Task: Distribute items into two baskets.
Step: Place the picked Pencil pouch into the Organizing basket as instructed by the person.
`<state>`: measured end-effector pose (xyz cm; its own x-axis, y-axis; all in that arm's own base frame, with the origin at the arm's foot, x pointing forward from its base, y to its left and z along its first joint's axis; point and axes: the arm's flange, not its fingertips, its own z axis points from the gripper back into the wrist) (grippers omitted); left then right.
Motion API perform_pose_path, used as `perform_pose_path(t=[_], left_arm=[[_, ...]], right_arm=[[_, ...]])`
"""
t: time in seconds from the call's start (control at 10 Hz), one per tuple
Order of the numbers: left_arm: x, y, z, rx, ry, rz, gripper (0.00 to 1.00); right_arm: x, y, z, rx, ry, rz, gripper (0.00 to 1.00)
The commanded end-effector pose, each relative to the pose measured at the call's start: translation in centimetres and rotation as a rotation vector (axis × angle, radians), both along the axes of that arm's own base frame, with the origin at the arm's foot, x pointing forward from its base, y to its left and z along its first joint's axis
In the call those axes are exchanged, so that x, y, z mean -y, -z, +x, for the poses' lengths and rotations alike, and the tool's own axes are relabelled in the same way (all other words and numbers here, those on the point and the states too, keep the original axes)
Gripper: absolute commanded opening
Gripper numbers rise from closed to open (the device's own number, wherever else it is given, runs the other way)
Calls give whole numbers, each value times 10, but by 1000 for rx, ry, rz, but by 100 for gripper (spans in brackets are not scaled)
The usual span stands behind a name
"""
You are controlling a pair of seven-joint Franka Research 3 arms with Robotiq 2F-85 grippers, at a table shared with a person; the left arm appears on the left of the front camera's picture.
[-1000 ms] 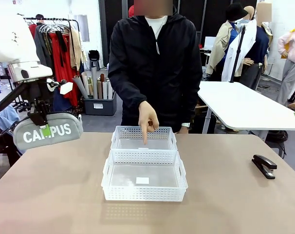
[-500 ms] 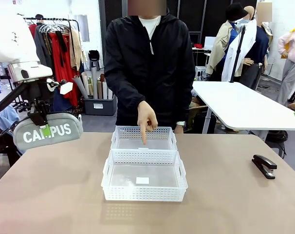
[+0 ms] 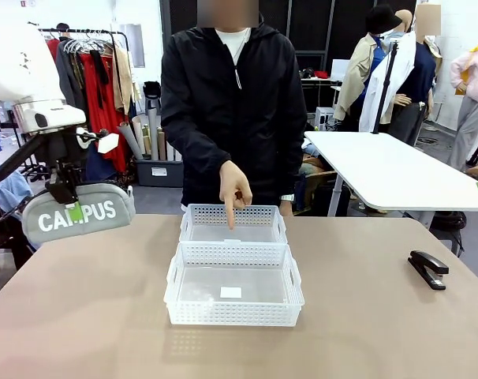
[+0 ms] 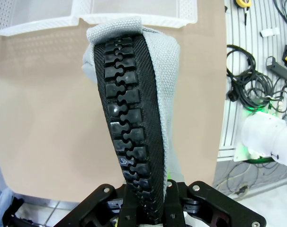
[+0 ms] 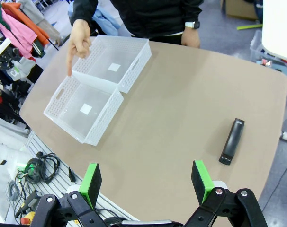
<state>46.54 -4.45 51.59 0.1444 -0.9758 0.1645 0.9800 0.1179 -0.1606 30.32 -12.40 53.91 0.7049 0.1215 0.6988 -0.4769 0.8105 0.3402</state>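
Two baskets sit touching at the middle of the table (image 3: 381, 332), one behind the other: the near basket (image 3: 233, 317) on my side and the far basket (image 3: 233, 212) on the person's side. The person's hand (image 3: 234, 188) points its index finger down into the far basket; I can't tell whether the fingertip touches it. On my left wrist view the left gripper (image 4: 146, 210) has its jaws clamped on the zipper edge of the grey CAMPUS pouch (image 3: 81, 213). The pouch hangs clear of the surface, up by the table's far-left corner and well apart from both baskets, with the lettering facing the front camera. The right gripper (image 5: 146, 182) hovers high over the table's right side, jaws spread wide with nothing between the green pads. The black stapler (image 5: 232, 141) lies flat near the right edge of the table, well apart from the baskets.
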Motion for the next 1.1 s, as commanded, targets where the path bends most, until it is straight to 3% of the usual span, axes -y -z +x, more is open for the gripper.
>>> perform_pose_path(t=[0.0,0.7,1.0], left_arm=[[12,3,-10,15,-17,18,0],[120,25,-57,59,128,35,0],[161,25,-60,85,194,36,0]], right_arm=[[0,-1,1,16,-12,17,100],[0,-1,1,16,-12,17,100],[0,-1,1,16,-12,17,100]])
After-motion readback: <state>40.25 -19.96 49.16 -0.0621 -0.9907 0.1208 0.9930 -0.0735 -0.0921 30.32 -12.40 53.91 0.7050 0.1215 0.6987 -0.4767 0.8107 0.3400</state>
